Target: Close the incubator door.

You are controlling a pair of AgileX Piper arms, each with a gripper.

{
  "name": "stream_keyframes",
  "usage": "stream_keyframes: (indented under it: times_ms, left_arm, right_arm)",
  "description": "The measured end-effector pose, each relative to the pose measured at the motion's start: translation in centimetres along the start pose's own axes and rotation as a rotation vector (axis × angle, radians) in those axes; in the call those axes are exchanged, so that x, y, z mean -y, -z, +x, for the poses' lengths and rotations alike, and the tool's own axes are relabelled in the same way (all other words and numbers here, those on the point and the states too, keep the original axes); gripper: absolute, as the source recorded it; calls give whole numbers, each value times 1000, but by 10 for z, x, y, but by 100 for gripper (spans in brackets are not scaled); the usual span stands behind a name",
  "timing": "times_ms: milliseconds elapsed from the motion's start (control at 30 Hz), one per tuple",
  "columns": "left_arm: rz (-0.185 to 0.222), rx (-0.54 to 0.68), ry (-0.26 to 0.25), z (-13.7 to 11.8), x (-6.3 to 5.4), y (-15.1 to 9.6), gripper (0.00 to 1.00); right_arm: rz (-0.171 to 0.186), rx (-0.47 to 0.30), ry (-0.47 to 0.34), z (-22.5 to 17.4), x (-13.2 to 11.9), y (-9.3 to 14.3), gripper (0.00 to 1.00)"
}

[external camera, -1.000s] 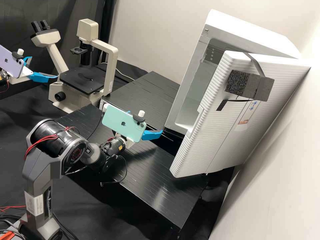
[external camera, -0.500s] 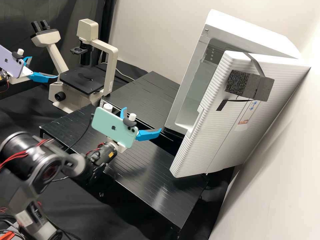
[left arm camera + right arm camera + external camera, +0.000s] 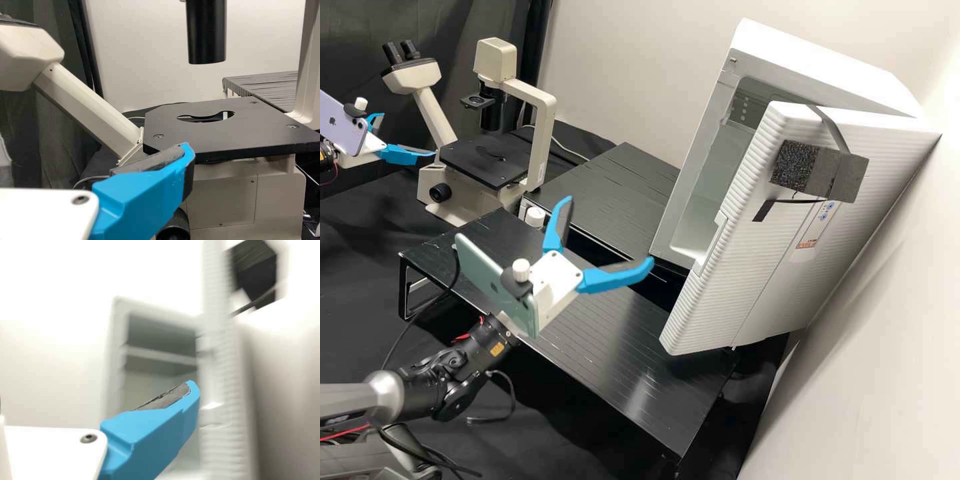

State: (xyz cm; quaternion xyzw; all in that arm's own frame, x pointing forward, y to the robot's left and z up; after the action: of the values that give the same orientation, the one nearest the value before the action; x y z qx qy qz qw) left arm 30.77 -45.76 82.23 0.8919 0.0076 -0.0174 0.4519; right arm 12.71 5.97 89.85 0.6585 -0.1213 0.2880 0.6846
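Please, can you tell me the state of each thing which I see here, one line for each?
Incubator door: open
Incubator: standing, its inside exposed
Right gripper: open, holding nothing
Left gripper: open, holding nothing
Foam block: attached to the door's outside
Microscope: upright
Green phone: mounted on the right wrist
Purple phone: mounted on the left wrist

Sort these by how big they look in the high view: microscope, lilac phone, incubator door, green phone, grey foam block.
Largest to smallest:
Incubator door
Microscope
Green phone and grey foam block, too alike to rank
Lilac phone, cut off by the view's edge
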Motion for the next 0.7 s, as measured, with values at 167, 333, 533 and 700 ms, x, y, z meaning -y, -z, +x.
stream_keyframes:
  times_ms: [167,333,533,700]
  left_arm:
    - [0,0,0,0,0,0,100]
    - [0,0,0,0,0,0,100]
    - [0,0,0,0,0,0,100]
    - [0,0,0,0,0,0,100]
  right_arm:
    - [-8,100,-88,-1,-15,-17,100]
    - [-3,207,-57,6,-8,-39,100]
    - [-26,319,11,27,6,-67,100]
    - [-24,360,11,42,12,-79,100]
